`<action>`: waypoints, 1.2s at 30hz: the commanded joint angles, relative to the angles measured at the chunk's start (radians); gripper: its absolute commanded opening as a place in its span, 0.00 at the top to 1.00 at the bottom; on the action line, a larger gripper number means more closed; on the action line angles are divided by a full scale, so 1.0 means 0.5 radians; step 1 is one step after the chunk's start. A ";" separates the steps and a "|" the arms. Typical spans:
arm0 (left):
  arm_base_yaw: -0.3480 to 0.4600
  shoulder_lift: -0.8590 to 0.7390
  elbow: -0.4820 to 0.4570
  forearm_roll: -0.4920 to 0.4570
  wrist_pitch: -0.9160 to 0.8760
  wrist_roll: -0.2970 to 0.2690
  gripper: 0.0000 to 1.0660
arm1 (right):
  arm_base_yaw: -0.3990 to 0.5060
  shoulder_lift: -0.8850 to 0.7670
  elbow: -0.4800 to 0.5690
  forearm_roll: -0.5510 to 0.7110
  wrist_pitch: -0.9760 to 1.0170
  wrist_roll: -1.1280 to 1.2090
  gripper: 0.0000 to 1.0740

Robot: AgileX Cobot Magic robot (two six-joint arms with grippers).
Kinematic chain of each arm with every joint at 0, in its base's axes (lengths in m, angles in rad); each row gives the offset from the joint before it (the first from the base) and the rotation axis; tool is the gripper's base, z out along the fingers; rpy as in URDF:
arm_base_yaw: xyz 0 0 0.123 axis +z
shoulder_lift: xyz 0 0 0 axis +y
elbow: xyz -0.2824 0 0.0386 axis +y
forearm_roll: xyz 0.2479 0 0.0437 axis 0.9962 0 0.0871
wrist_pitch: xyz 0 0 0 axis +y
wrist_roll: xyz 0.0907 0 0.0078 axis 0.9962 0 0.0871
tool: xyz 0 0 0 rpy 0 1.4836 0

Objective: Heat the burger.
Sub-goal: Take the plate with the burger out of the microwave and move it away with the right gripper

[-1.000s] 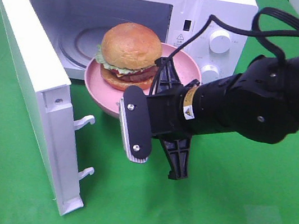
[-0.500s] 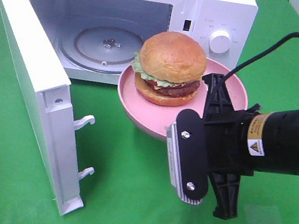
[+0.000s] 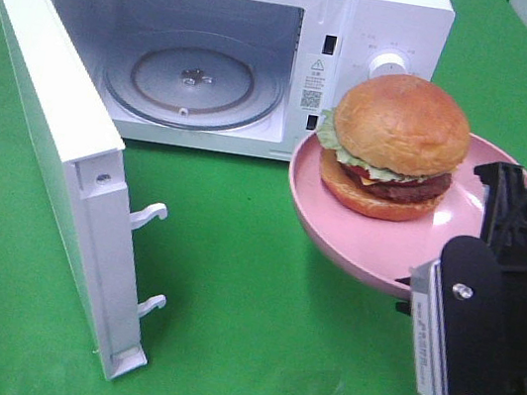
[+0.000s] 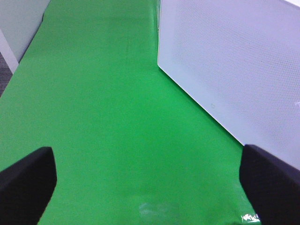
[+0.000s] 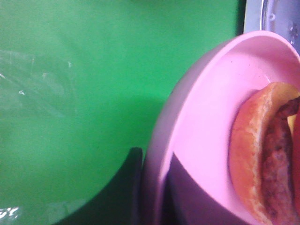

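The burger, with a golden bun, lettuce and a dark patty, sits on a round pink plate held in the air to the right of the microwave's opening. My right gripper is shut on the plate's right rim. In the right wrist view the rim runs between the jaws of the right gripper, and the burger shows at the edge. The left gripper is open and empty over the green cloth, out of the exterior high view.
The white microwave stands at the back with its door swung wide to the left and its glass turntable bare. The door's panel lies near the left gripper. Green cloth covers the table.
My right gripper has carried the plate and burger to the right and toward the front, away from the microwave's opening. The turntable has come into full view.
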 commanded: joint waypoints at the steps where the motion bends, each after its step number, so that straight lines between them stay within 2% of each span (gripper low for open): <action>1: 0.004 -0.006 0.010 -0.006 -0.032 0.006 0.08 | -0.004 -0.182 0.004 -0.152 0.052 0.230 1.00; 6: 0.004 -0.006 0.010 -0.006 -0.032 0.006 0.08 | -0.004 -0.212 0.004 -0.288 0.190 0.508 1.00; 8: 0.004 -0.006 0.010 -0.006 -0.032 0.006 0.08 | -0.004 -0.212 0.004 -0.498 0.400 0.852 1.00; 11: 0.004 -0.006 0.010 -0.006 -0.032 0.006 0.08 | -0.004 -0.212 0.004 -0.570 0.448 0.966 1.00; 12: 0.004 -0.006 0.010 -0.006 -0.032 0.006 0.08 | -0.004 -0.212 0.004 -0.702 0.554 1.208 1.00; 13: 0.004 -0.006 0.010 -0.006 -0.032 0.006 0.08 | -0.004 -0.212 0.004 -0.702 0.554 1.208 1.00; 15: 0.004 -0.006 0.010 -0.006 -0.032 0.006 0.08 | -0.004 -0.212 0.004 -0.856 0.714 1.600 1.00; 25: 0.004 -0.006 0.010 -0.006 -0.032 0.006 0.08 | -0.004 -0.212 0.004 -0.908 1.032 2.152 1.00; 28: 0.004 -0.006 0.010 -0.006 -0.032 0.006 0.08 | -0.004 -0.212 0.020 -1.038 1.070 2.500 1.00; 36: 0.004 -0.006 0.010 -0.006 -0.032 0.006 0.08 | -0.004 -0.200 0.096 -1.184 1.126 2.990 1.00</action>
